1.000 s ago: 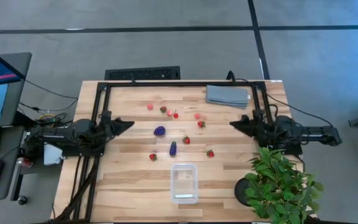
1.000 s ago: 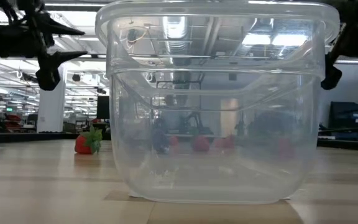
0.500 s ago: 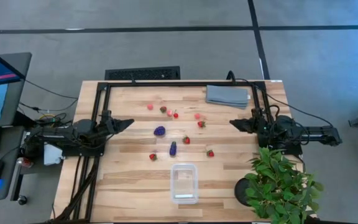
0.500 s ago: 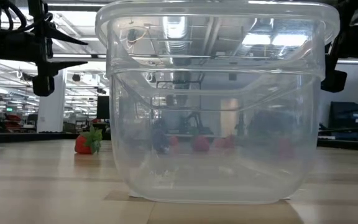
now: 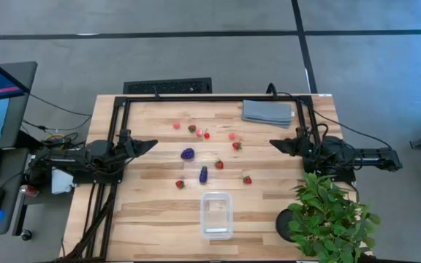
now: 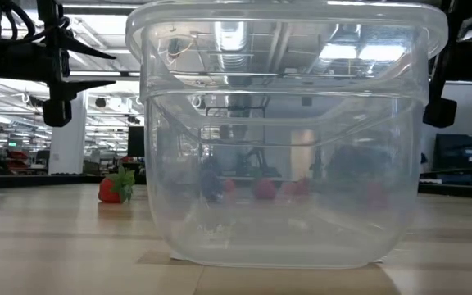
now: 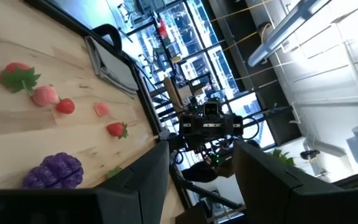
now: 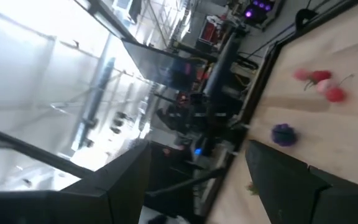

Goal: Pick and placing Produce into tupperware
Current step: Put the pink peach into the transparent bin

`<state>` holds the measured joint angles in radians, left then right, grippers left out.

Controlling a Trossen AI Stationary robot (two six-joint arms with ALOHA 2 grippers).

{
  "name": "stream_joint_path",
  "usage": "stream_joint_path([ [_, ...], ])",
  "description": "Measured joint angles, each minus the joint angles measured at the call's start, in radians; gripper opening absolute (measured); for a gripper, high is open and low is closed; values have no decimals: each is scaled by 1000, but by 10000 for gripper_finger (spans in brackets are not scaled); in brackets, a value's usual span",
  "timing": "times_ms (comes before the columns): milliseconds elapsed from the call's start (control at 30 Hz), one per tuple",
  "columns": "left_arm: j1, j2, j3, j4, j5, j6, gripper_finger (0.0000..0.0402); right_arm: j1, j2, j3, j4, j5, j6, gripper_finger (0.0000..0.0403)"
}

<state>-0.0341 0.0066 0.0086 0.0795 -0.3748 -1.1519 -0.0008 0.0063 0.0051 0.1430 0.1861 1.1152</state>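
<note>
Start of task: tupperware empty at lower centre, produce scattered mid-table; left tool and right tool spread, empty, at frame sides; next, likely reach for one piece

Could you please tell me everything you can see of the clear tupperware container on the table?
The tupperware is a small, clear plastic rectangular container with rounded corners and a stepped rim. It has no lid and stands upright and empty on the wooden table, near the front edge. Nothing touches it. The strawberry-like fruit pieces lie apart, farther back. Up close in the low view, its walls show reflections.
</note>
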Motion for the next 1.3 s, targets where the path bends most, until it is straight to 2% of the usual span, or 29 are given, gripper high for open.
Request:
stream_joint_path([
  [200,0,0,0,0,-2,135,167,-3,0,0,-27,-1,-61,286],
  [300,0,0,0,-1,-3,140,167,-8,0,0,-44,0,-169,286],
  [400,0,0,0,-3,29,183,167,-6,0,0,-45,0,-164,286],
  [500,1,0,5,-10,67,281,167,-15,0,0,-45,7,-141,286],
  [667,1,55,94,-58,176,572,167,-21,0,0,-39,35,-161,286],
  [767,1,139,183,-134,189,735,167,-21,0,0,-38,59,-181,286],
  [833,0,208,249,-207,151,836,167,-21,0,0,-38,71,-192,286],
  [1000,1,405,394,-454,-173,999,167,-21,0,0,-38,81,-218,286],
  [1100,10,511,434,-478,-296,1051,167,-21,0,0,-38,81,-218,286],
  [1167,36,574,448,-478,-281,1099,167,-21,0,0,-38,81,-218,286],
  [1300,130,717,470,-493,-106,1146,167,-21,0,0,-38,81,-217,286],
])
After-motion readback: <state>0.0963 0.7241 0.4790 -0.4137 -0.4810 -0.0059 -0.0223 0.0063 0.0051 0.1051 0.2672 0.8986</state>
